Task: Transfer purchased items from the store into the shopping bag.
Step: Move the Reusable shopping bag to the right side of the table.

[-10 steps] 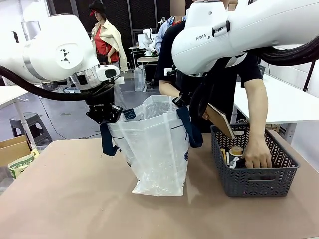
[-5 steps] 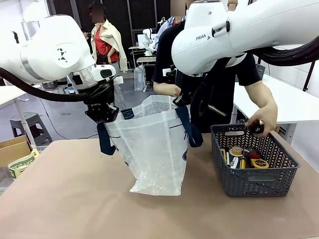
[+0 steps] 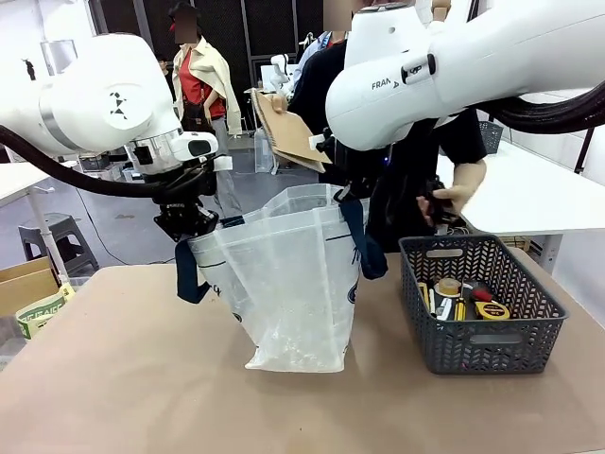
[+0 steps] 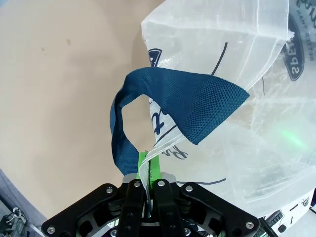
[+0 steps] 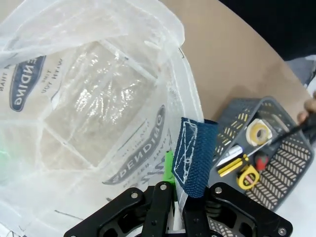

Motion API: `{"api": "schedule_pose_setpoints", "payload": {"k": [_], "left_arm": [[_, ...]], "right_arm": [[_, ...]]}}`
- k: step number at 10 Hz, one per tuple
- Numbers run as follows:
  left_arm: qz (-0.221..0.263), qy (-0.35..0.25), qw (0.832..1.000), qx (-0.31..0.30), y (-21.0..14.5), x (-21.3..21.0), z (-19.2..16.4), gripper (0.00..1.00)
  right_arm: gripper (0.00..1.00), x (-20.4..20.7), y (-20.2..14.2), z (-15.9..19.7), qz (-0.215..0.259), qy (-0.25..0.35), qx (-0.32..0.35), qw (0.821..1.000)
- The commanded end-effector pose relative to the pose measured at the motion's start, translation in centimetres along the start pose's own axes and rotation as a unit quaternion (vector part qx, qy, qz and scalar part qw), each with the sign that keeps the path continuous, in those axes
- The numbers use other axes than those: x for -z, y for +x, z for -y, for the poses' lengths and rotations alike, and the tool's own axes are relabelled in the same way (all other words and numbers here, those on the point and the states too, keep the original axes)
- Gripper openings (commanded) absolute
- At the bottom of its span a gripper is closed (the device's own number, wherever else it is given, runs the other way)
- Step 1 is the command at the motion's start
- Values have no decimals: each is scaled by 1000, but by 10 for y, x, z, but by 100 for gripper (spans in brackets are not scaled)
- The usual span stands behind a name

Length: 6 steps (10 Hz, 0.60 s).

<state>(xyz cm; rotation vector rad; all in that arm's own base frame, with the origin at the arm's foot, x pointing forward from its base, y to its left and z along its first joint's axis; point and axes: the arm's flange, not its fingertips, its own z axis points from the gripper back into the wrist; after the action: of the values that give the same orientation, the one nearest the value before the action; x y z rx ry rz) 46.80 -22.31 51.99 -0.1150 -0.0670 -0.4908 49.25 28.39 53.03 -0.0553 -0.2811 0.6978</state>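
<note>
Both clamped tight on the shopping bag point(image 3: 293, 284) rim, left gripper point(image 4: 148, 163) and right gripper point(image 5: 173, 173) alike, spreading its mouth wide. Now has the flat brown pack point(image 3: 288, 132) lifted out of the store point(image 3: 482, 345), up above that mouth; probably goes in next.

A robotics lab in a large hall: two white robot arms point(image 3: 95, 99) work at a brown table point(image 3: 142, 378), with plain white work tables point(image 3: 548, 194) behind, a bare grey floor point(image 3: 123, 232), dark grid panels point(image 3: 227, 38) at the back, a stool point(image 3: 52, 230) and a cardboard box point(image 3: 21, 282)
</note>
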Motion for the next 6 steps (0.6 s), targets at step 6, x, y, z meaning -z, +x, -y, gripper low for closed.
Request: {"api": "schedule_pose_setpoints", "payload": {"k": [6], "left_arm": [[-34, -3, 999, 32, 5, -3, -5, 0]], "right_arm": [[0, 7, 1, -3, -15, -18, -25, 999]]}}
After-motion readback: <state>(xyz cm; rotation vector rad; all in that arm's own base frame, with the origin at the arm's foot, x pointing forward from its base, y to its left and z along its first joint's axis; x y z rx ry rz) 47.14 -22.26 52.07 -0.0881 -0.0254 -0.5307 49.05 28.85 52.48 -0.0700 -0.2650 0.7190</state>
